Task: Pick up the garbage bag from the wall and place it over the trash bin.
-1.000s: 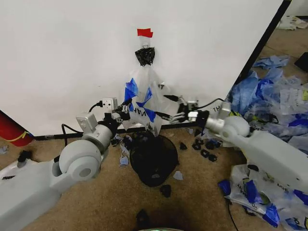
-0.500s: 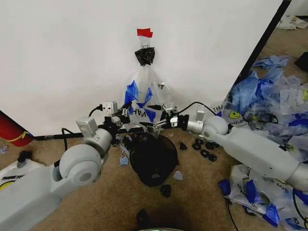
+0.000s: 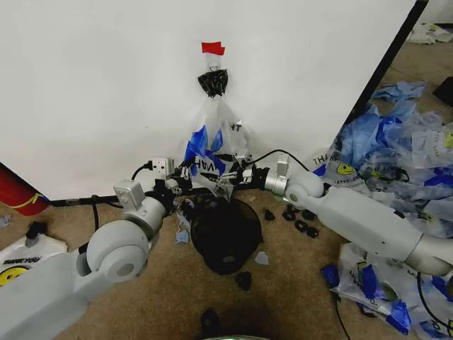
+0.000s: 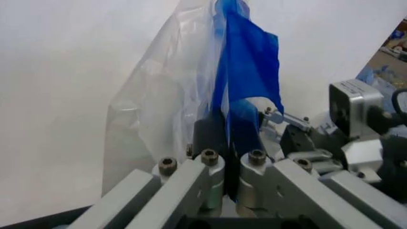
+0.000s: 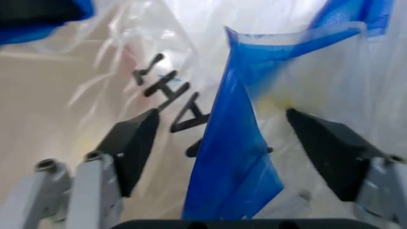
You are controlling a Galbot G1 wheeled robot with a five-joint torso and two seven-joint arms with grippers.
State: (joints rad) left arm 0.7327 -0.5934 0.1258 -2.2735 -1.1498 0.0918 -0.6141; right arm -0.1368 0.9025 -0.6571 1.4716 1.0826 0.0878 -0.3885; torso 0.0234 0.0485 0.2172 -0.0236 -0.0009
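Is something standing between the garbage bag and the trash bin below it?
Nothing visible does. The garbage bag hangs on the wall directly above the trash bin, with the left gripper shut on it.

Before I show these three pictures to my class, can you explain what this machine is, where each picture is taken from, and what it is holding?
It is a wheeled robot with two arms. One picture looks down from its head; the other two come from cameras on its wrists. A clear garbage bag hangs on the white wall, above a black mesh trash bin on the floor. The left gripper has its fingers shut on a blue strip of the bag. The right gripper is open, its fingers either side of another blue strip.
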